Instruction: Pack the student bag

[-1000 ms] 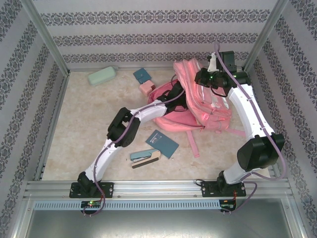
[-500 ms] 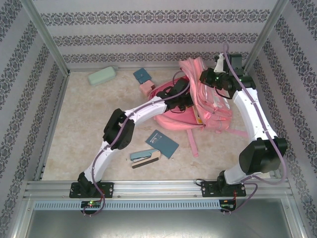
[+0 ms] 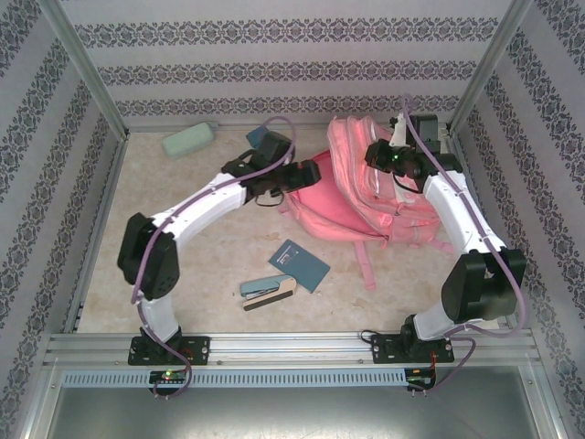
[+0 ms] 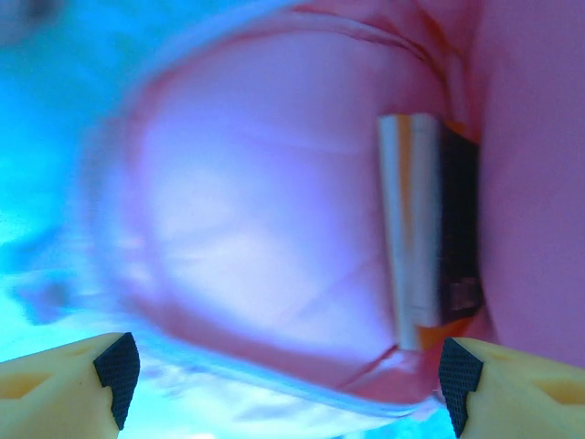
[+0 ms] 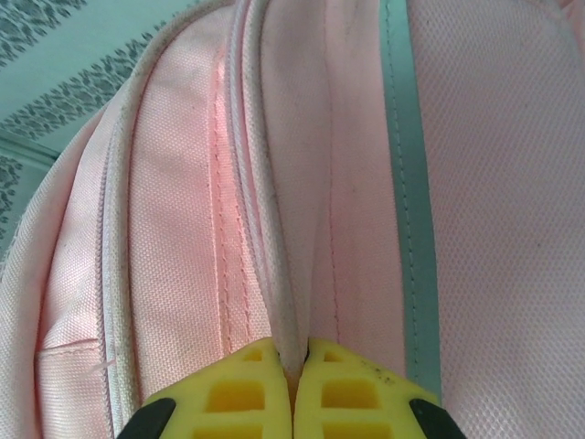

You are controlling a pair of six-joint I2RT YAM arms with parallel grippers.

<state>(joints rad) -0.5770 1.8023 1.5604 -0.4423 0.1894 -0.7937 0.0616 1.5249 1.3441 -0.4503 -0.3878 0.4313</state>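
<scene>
Pink fabric backpack [image 3: 366,192], upper right: right end effector [image 5: 294,366] pinching its seam [image 5: 274,229]. Left end effector [image 4: 284,370] spread; best to lift seam high, widening mouth.

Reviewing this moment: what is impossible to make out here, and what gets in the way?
Contents of the student bag: top view, its own fabric covers them.
Silver-and-black strip beyond the open left gripper: left wrist view, blur; unidentifiable.
Teal item: top view, the left arm covers most of it.
How deep the right gripper pinches the bag's seam: right wrist view, bottom edge cuts the fingers off.
</scene>
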